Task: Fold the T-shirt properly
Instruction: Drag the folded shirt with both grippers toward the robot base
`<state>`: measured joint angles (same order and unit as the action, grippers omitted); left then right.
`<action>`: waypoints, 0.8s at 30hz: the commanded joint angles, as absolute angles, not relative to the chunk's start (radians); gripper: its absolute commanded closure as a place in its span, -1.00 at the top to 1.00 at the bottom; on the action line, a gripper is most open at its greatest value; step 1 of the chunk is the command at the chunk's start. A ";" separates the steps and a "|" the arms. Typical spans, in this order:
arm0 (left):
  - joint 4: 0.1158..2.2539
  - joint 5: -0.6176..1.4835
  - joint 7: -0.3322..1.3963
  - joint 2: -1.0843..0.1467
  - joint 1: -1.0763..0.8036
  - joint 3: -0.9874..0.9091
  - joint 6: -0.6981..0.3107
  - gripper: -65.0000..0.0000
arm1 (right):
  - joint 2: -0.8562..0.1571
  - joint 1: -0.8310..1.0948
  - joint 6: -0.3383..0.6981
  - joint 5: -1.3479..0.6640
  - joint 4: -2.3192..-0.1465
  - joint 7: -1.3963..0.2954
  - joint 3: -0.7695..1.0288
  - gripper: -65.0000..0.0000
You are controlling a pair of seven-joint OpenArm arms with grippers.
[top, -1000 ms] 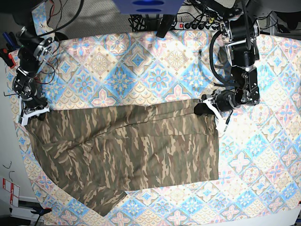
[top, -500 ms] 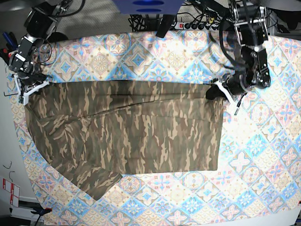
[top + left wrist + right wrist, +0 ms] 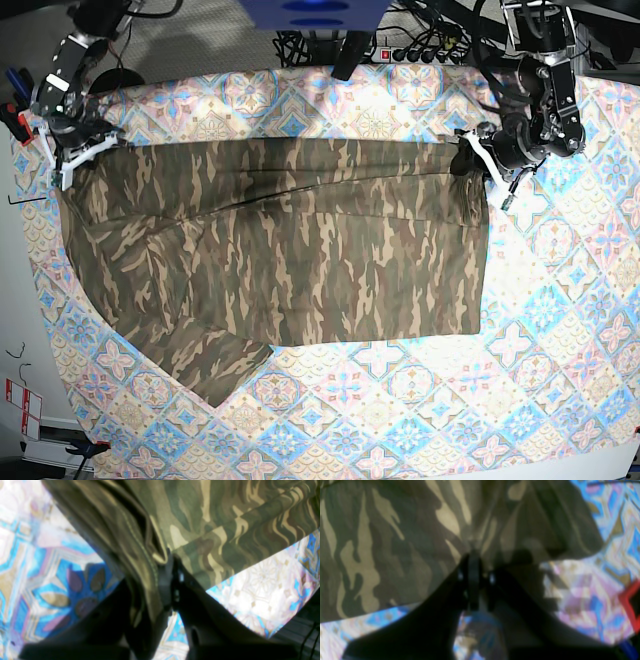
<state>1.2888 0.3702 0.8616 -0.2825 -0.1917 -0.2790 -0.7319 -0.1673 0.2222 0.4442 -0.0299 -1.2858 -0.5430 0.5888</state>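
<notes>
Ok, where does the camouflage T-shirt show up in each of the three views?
Base: the T-shirt lies spread across the middle of the tablecloth, its far edge held at both corners.
Left wrist: it fills the upper part, pinched in the left gripper at centre.
Right wrist: it fills the upper left and centre, pinched in the right gripper.
Shared landmark: the blue-and-pink tablecloth beneath the shirt shows in all three views.

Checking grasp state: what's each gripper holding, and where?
Both shut on the T-shirt: left gripper and right gripper each pinch a far-edge corner.
</notes>
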 commanded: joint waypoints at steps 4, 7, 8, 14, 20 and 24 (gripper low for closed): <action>1.273 0.199 0.980 -0.288 -0.252 -0.278 -0.698 -0.85 | -0.150 0.291 0.437 -0.005 -1.342 -0.575 0.593 -0.89; 1.282 0.179 0.947 -0.288 -0.286 -0.278 -0.698 -0.85 | -0.142 0.326 0.438 -0.005 -1.362 -0.575 0.593 -0.89; 1.288 0.163 0.941 -0.288 -0.302 -0.278 -0.698 -0.85 | -0.142 0.335 0.438 -0.005 -1.363 -0.575 0.591 -0.89; 1.328 0.137 0.877 -0.288 -0.410 -0.278 -0.698 -0.85 | -0.142 0.383 0.438 -0.005 -1.368 -0.575 0.591 -0.89; 1.353 0.140 0.866 -0.289 -0.492 -0.280 -0.698 -0.85 | -0.140 0.421 0.438 -0.005 -1.368 -0.572 0.591 -0.89; 1.351 0.136 0.814 -0.289 -0.529 -0.320 -0.698 -0.85 | -0.127 0.426 0.438 -0.005 -1.368 -0.570 0.591 -0.89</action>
